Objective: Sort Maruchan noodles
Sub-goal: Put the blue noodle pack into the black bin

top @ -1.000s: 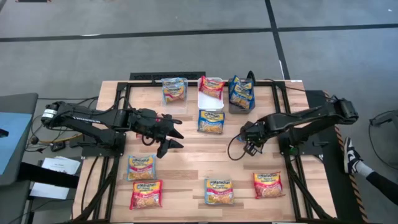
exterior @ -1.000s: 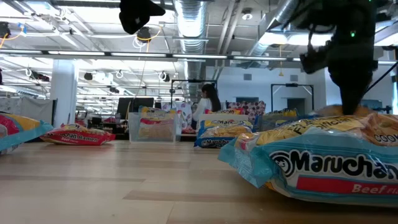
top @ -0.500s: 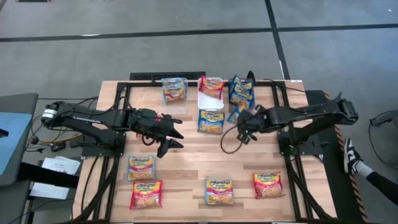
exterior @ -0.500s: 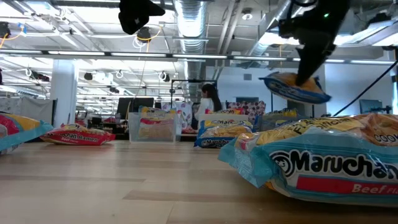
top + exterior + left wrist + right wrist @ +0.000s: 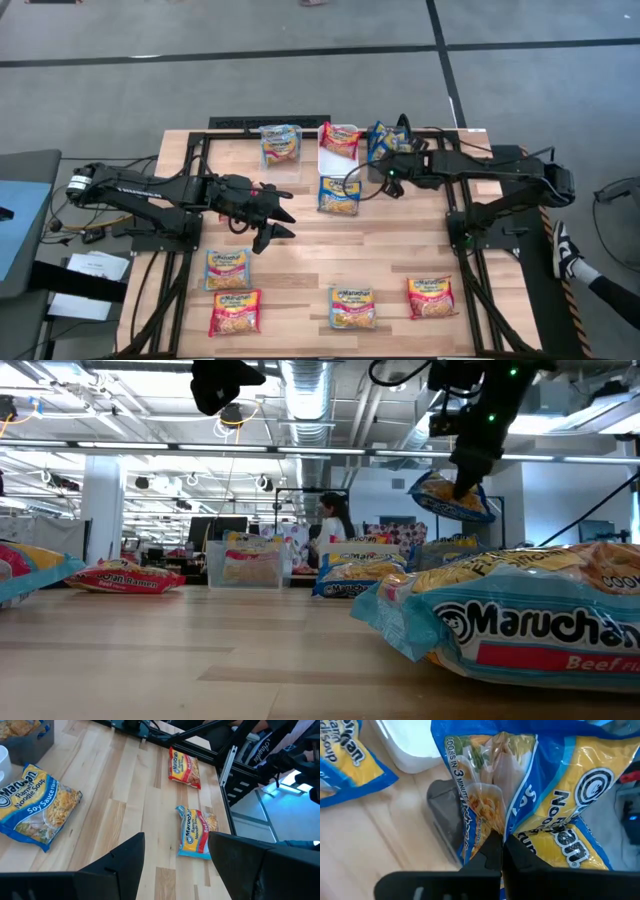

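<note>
My right gripper (image 5: 466, 482) hangs over the far right of the table, shut on a blue Maruchan noodles packet (image 5: 448, 498). It is just above the dark bin (image 5: 445, 817), which holds more blue packets (image 5: 382, 138). My left gripper (image 5: 276, 216) waits open above the table's left middle, holding nothing. Another blue packet (image 5: 340, 195) lies flat in front of the white bin (image 5: 338, 160). Two blue packets (image 5: 228, 268) (image 5: 352, 306) and two red ones (image 5: 235, 312) (image 5: 430, 297) lie flat near the front edge. My right gripper pinches a gathered crease of the wrapper (image 5: 496, 831) between its two fingers, on the packet's printed face. The fingers come slanting down from above. The packet is lifted clear of the table and hangs tilted below the fingertips, over the dark bin.
A clear bin (image 5: 280, 146) with an orange-yellow packet stands at the far edge, left of the white bin, which holds a red packet (image 5: 340, 138). A black frame rail runs along the table's sides. Bare wood lies in the table's middle, between the arms.
My right gripper has risen from the table's right middle and swung toward the far edge and the dark bin, turning its wrist on the way. It has stayed shut. The blue packet has come up with it, lifted clear of the table.
</note>
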{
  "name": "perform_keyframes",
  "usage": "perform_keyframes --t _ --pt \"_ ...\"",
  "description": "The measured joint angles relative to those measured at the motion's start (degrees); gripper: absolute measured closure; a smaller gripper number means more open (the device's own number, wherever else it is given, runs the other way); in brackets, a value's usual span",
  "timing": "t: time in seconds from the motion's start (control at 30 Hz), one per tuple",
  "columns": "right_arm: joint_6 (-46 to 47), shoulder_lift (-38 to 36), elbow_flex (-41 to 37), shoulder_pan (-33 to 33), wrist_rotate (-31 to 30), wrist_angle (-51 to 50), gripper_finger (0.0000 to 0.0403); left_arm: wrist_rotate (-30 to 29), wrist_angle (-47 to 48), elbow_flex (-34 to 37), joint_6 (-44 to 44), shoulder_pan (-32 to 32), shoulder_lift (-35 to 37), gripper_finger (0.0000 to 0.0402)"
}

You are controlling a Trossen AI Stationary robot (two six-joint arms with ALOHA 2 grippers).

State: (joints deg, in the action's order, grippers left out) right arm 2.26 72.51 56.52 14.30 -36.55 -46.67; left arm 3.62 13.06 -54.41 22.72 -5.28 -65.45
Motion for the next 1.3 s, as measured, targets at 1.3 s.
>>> perform_keyframes --t 1.3 --pt "-5.76 22.60 -0.01 5.67 -7.00 3.41 0.0371 -0.22 2.34 -0.02 -2.97 0.02 -0.02 0.0196"
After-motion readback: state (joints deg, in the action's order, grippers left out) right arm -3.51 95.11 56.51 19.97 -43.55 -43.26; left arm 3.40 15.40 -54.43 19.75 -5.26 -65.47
